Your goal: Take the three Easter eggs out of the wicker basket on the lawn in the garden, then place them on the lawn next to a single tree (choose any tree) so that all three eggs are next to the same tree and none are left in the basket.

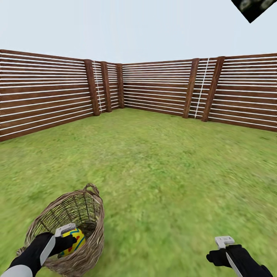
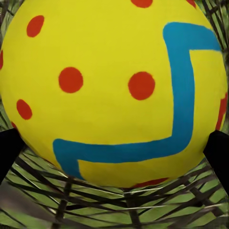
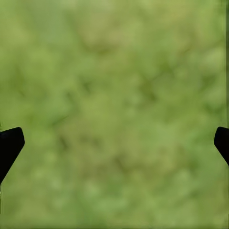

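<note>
Black left gripper [image 1: 73, 241] sits inside the basket [image 1: 92, 231], jaws spread about an egg's width with an egg [image 1: 73, 240] between them. In the left wrist view the egg [image 2: 112, 90] looms large between the two dark fingertips [image 2: 7, 152], one at each side of it; whether the pads actually press the shell cannot be told. Egg is yellow with red dots and a blue zigzag band. Woven wicker [image 2: 129, 200] shows beneath and behind it, grass visible through the weave. Only this one egg can be made out in the basket.

Basket is upright, its mouth facing up, resting on the lawn [image 1: 161, 169] at the lower left of the head view, one loop handle at its far rim.

Right gripper [image 1: 219, 256] hangs over bare grass at the lower right, well apart from the basket. Right wrist view: fingertips [image 3: 9, 145] wide apart at the frame edges, nothing between them, blurred lawn [image 3: 114, 105] beyond.

Farther out, a slatted wooden fence [image 1: 161, 88] bounds the lawn. Dark leafy patch [image 1: 254, 7] at the upper right corner of the head view.
</note>
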You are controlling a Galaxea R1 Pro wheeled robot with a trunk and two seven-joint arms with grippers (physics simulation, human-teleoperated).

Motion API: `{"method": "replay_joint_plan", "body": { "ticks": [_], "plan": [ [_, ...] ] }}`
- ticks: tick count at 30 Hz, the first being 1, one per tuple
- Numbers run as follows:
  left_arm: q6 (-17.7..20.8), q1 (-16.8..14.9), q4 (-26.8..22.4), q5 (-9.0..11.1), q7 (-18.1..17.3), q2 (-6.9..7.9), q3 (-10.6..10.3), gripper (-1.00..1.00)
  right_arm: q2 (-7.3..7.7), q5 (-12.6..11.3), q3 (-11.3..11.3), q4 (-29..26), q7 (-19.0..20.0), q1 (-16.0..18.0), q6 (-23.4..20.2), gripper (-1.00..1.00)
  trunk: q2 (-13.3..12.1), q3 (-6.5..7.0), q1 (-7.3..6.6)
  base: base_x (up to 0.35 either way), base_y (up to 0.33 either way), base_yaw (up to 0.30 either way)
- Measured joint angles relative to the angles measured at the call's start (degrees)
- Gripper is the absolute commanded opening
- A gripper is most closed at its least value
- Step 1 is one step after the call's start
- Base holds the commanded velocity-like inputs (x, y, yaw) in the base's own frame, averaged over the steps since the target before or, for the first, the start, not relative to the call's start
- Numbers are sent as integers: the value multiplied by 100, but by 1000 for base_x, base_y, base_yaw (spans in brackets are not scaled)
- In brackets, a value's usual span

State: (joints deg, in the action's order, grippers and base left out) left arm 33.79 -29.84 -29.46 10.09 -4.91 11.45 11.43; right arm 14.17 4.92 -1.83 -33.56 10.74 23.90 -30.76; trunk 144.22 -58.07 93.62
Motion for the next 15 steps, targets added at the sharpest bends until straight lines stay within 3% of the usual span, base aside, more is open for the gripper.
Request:
{"method": "replay_joint_plan", "body": {
  "ticks": [10,13,15],
  "plan": [
    [17,1,0,-10,-3,-3,6,-100,-1,0,1,0,0,0,7,100,-13,200,-23,0,0,0],
    [-1,1,0,-13,-8,-9,2,-100,0,-1,1,5,-1,0,481,100,-13,200,-23,0,0,0],
    [-3,3,0,-17,-9,-9,1,-100,0,12,1,8,-2,0,570,100,-13,200,-23,0,0,0]
  ]
}}
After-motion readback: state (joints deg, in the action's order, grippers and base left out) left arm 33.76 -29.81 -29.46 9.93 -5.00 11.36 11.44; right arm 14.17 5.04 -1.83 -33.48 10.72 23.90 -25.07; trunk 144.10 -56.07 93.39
